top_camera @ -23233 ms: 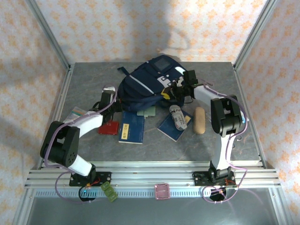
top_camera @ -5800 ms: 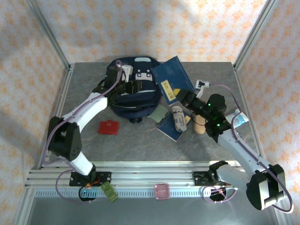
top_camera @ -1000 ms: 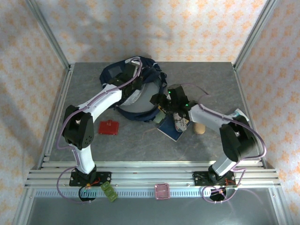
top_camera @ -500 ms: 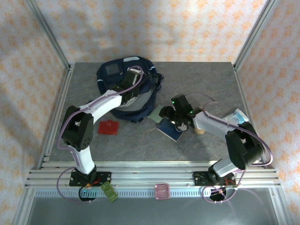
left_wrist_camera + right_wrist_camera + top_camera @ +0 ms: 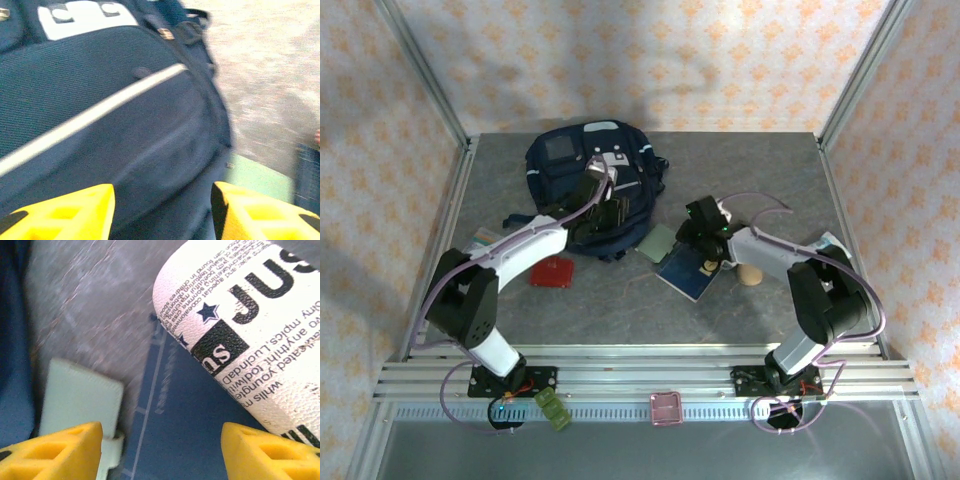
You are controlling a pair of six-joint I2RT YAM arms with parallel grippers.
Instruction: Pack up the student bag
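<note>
Left tool (image 5: pixel 162 210) spread over the navy striped fabric backpack (image 5: pixel 550 182), upper centre; right tool (image 5: pixel 160 450) spread above a blue book (image 5: pixel 187 420).

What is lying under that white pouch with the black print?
A dark blue book lies under the white pouch, flat on the grey table. How much of the book continues beneath the pouch is hidden.

Your right gripper (image 5: pixel 160 455) stood with its yellow fingers spread wide over a dark blue book (image 5: pixel 190 425). Ahead of one finger a white printed roll (image 5: pixel 250 335) lay on that book. Ahead of the other, a pale green card (image 5: pixel 80 400) rested on the grey table (image 5: pixel 95 305).
</note>
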